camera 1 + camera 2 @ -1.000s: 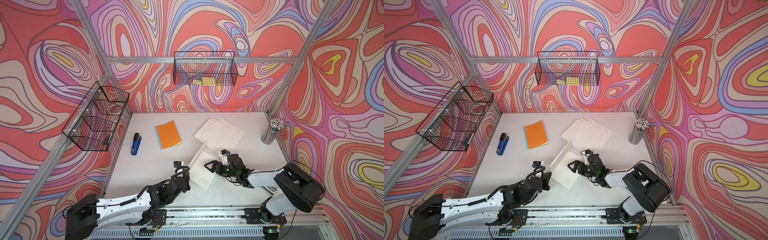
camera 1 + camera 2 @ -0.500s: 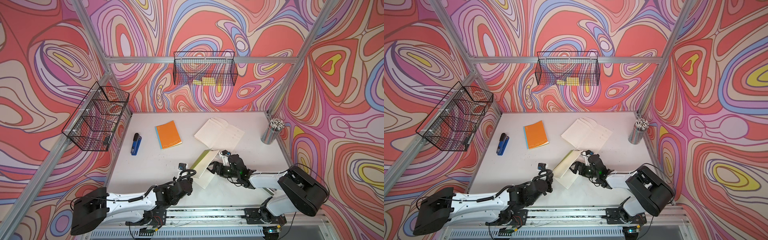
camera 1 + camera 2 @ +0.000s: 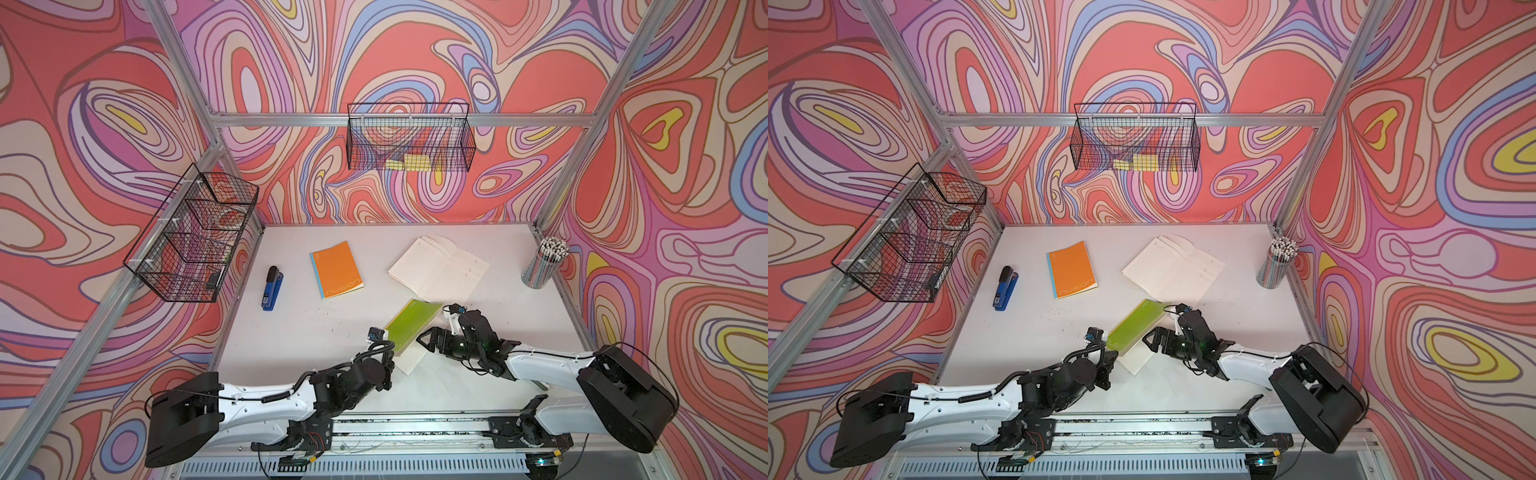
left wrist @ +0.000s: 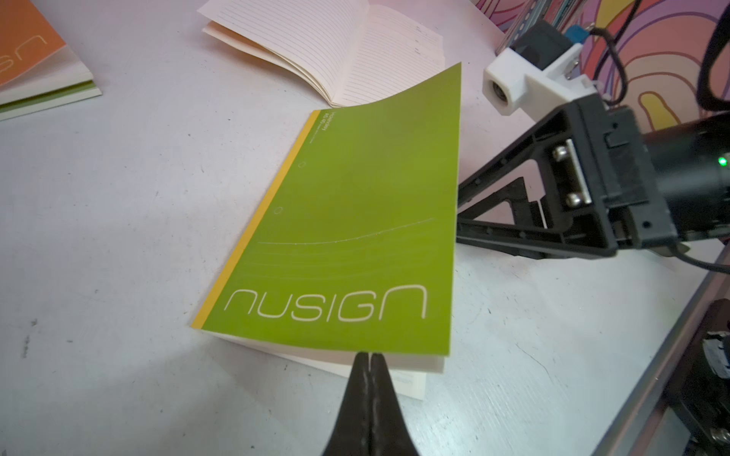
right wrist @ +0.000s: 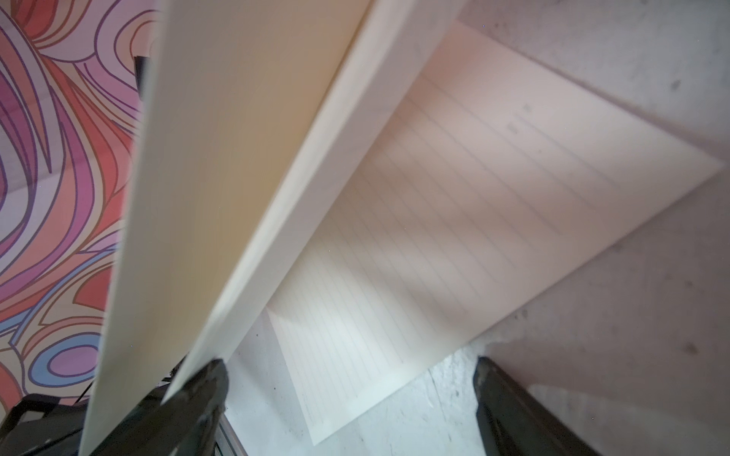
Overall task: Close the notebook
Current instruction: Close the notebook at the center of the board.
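Note:
The notebook (image 3: 413, 326) (image 3: 1136, 326) with a green cover lies front centre in both top views, half folded. Its cover and a block of pages (image 5: 245, 177) lean over a lined page (image 5: 454, 221) that lies flat on the table. My left gripper (image 4: 370, 357) (image 3: 390, 360) (image 3: 1109, 360) is shut and empty. Its tips sit at the near edge of the page block, just under the green cover (image 4: 355, 237). My right gripper (image 5: 347, 379) (image 3: 424, 338) (image 3: 1148, 338) is open beside the notebook. One of its fingers (image 5: 197, 391) touches the raised page block, and the other finger (image 5: 509, 402) is apart from the notebook, over the table.
Another open notebook (image 3: 438, 268) lies just behind the green one, and an orange notebook (image 3: 336, 269) and a blue stapler (image 3: 272, 288) lie to the left. A pencil cup (image 3: 544, 264) stands at the back right. Wire baskets (image 3: 409, 141) (image 3: 195, 237) hang on the walls.
The green notebook's cover and pages stood on edge a second ago and have tipped over to the right, so the green face shows. My left gripper has followed to the right.

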Controlling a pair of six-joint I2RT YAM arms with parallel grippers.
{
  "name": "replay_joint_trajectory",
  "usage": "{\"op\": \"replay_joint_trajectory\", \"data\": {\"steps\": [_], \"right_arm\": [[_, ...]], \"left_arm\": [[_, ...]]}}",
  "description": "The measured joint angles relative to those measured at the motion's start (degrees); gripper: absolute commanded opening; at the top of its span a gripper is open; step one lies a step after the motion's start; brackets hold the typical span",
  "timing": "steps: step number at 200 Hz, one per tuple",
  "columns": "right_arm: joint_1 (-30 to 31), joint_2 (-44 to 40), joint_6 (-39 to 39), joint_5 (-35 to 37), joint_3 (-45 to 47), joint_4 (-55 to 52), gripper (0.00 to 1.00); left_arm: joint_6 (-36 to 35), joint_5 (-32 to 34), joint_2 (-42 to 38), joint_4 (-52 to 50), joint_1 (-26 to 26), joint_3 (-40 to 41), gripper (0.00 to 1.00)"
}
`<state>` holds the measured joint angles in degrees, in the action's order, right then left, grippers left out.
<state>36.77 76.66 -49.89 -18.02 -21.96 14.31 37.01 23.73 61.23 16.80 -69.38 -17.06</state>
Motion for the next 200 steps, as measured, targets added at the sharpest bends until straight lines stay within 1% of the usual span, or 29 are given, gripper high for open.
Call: {"op": "replay_joint_trajectory", "data": {"steps": [51, 73, 100, 126, 141, 160, 181, 200], "right_arm": [[0.0, -2.2, 0.4, 0.5, 0.0, -3.0, 0.98], [0.0, -2.9, 0.5, 0.7, 0.0, -3.9, 0.98], [0.0, -3.9, 0.7, 0.7, 0.0, -5.2, 0.98], [0.0, -4.8, 0.8, 0.8, 0.0, -6.5, 0.98], [0.0, -5.6, 0.8, 0.9, 0.0, -7.4, 0.98], [0.0, -6.7, 0.9, 1.0, -0.5, -9.3, 0.98], [0.0, -8.8, 1.4, 1.6, -2.0, -12.4, 0.98], [0.0, -10.6, 2.3, 2.1, -3.8, -15.1, 0.98]], "left_arm": [[-1.4, -5.6, -3.9, 0.5, 0.0, 2.4, 0.00], [-1.8, -6.8, -6.6, -0.7, 0.0, 2.4, 0.00], [-1.8, -6.1, -10.4, -1.6, 0.0, 3.3, 0.00], [-0.8, -2.3, -12.6, -4.3, 0.0, 4.1, 0.00], [-0.3, -0.1, -12.2, -6.0, 0.0, 4.0, 0.00], [0.1, 1.5, -9.8, -8.2, 0.3, 2.8, 0.00], [0.1, 0.2, -5.3, -9.2, 2.6, -0.1, 0.00], [-0.3, -3.0, -0.6, -8.0, 5.8, -2.6, 0.00]]}}
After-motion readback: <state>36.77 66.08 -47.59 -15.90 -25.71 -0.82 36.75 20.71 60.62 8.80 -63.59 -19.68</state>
